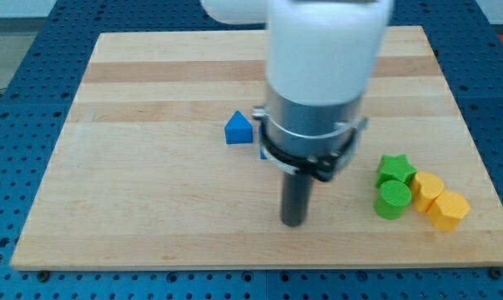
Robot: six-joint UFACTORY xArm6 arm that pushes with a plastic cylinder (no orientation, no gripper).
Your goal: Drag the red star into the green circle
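While the wooden board fills most of the view, one white and grey arm hangs over its middle and hides part of it. One dark rod drops from the arm, and my tip rests on bare wood; the rod has no jaws to open or close, and it touches no block. Taking my tip as landmark: one blue block with a peaked top sits up and to the view's left, and a sliver of a second blue block peeks from behind the arm. To the view's right lie four clustered blocks: one green star, one green circle, two yellow blocks. No red star shows anywhere.
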